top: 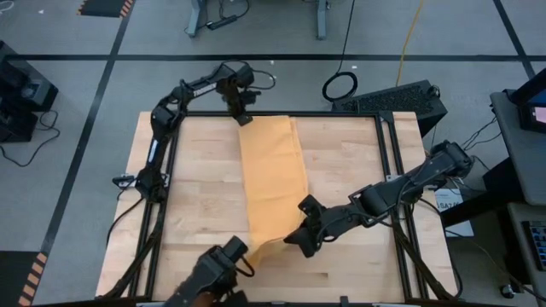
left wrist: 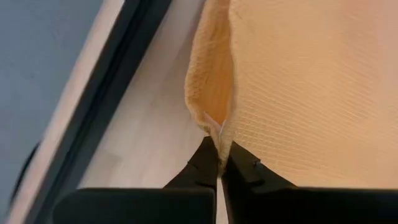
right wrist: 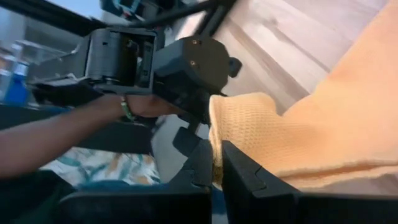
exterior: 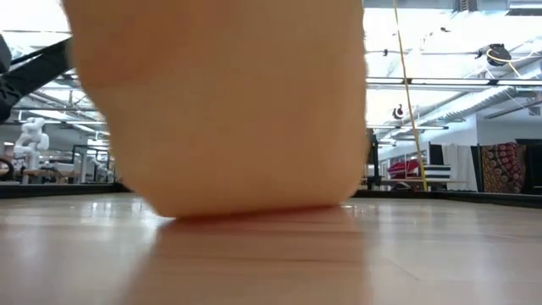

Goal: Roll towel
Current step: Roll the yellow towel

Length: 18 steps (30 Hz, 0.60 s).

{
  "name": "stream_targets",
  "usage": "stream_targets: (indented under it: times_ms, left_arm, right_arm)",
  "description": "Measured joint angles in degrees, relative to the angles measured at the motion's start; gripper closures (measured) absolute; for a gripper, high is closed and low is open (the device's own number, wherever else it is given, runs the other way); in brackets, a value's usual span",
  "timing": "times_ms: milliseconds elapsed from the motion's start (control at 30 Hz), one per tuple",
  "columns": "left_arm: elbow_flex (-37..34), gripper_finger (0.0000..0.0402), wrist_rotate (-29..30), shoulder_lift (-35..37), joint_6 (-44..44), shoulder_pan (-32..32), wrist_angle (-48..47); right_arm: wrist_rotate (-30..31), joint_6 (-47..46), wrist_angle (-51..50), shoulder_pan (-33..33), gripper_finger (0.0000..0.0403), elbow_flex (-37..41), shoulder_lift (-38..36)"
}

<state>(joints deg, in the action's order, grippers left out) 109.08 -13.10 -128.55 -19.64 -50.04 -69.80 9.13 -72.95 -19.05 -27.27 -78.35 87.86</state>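
Note:
The orange-yellow towel [top: 271, 179] lies as a long folded strip from the table's far edge toward its near edge. Its near end is raised and fills the low view [exterior: 229, 102], with its lower part on the tabletop. My left gripper [top: 244, 112] is shut on the towel's far left corner. My right gripper [top: 299, 245] is shut on the towel's near right corner. Both holds show in the wrist views, the left [left wrist: 219, 149] and the right [right wrist: 216, 168]. My left gripper pinches the towel's far left corner [left wrist: 217, 127] between its two fingers, at a folded edge with several layers. The fingers come from the table's far side. The cloth beyond them lies spread on the table. My right gripper pinches the towel's near right corner [right wrist: 219, 134] between its two fingers, coming from the table's right side. The corner is lifted off the table and bunched. The cloth runs back from it down to the tabletop.
A dark device [top: 217, 266] held by a person's hand [right wrist: 134, 106] sits at the table's near edge, right beside the towel's raised near end. A black frame [top: 388, 170] borders the wooden tabletop [top: 358, 170]. Bare wood lies to the towel's left and right.

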Motion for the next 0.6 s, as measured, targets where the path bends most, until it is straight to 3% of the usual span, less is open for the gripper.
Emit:
stream_targets:
  times_ms: [167, 333, 467, 600]
  left_arm:
    - [0.07, 0.0398, -0.09, 0.01, -6.35, -1.76, -2.81]
    - [0.07, 0.0389, -0.02, -0.17, -4.15, -2.17, -2.8]
    - [0.08, 0.0344, -2.65, -0.13, -2.72, -1.96, -8.17]
    - [0.07, 0.0265, -5.01, 1.38, -0.26, -1.66, -10.76]
  right_arm:
    - [-0.09, 0.5, 8.12, 1.23, 0.0399, 0.0, 3.34]
    - [-0.55, -0.53, 17.22, 1.47, 0.0399, 0.0, 7.7]
    - [-1.65, -2.7, 19.79, 0.92, 0.0399, 0.0, 10.29]
    - [-1.97, -3.14, 20.77, 0.49, 0.0399, 0.02, 11.19]
